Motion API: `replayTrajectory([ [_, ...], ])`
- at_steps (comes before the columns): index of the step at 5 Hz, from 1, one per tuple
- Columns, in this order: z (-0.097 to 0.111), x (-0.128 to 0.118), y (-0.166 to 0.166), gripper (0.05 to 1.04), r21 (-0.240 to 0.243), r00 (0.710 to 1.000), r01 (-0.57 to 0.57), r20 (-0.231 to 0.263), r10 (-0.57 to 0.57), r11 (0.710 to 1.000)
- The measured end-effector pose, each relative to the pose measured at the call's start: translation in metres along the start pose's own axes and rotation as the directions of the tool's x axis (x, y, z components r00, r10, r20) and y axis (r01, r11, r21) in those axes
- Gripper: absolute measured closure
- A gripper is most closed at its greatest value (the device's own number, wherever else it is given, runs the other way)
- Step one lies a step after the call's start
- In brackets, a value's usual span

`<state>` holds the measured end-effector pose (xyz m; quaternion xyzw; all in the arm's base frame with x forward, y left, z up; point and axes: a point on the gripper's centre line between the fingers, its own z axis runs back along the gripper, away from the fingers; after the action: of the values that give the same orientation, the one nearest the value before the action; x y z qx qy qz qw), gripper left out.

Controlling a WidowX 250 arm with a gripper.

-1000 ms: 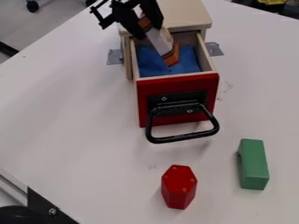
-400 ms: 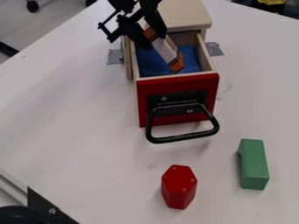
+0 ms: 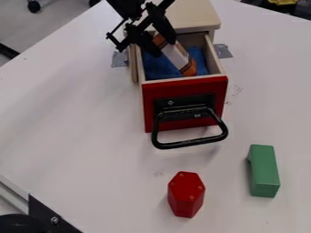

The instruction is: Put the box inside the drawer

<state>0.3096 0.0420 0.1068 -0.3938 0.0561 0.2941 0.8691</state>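
- The claw (image 3: 163, 48) has the box (image 3: 178, 58) gripped by its upper end, one finger to either side of it.
- The box hangs tilted over the open drawer (image 3: 215, 85), its lower end inside the rim, close to the front edge; I can't tell whether that end touches the blue cloth (image 3: 157, 66) lining the bottom.
- The step in hand looks to be the lowering, and the task seems nearly done: what's left is setting down, letting go and lifting clear.
- The likeliest trouble is the slant. Let go at this angle, the box could topple against the front wall, or lean there with its upper end propped above the rim.
- Pressing down while it's tilted might jam the lower end against the front wall and twist the box between the fingers.
- The drawer's left edge runs close by the claw, so a sideways drift could knock that wall and shift the drawer on its cabinet (image 3: 193, 16).
- Opening wide so near that edge might bring a finger against the wood (a small bump, but enough to spoil the drop).
- The cloth could snag a fingertip if the claw goes too deep, and get dragged up on the way out.
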Motion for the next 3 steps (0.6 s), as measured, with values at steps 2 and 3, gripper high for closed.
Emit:
replayTrajectory([
  [2,-0.0053,-0.0023,0.0048,0.700,-0.058,0.999,0.026,-0.040,-0.028,0.998],
  [3,-0.0040,-0.0044,0.0053,0.389,-0.080,0.998,0.015,-0.063,-0.020,0.997],
])
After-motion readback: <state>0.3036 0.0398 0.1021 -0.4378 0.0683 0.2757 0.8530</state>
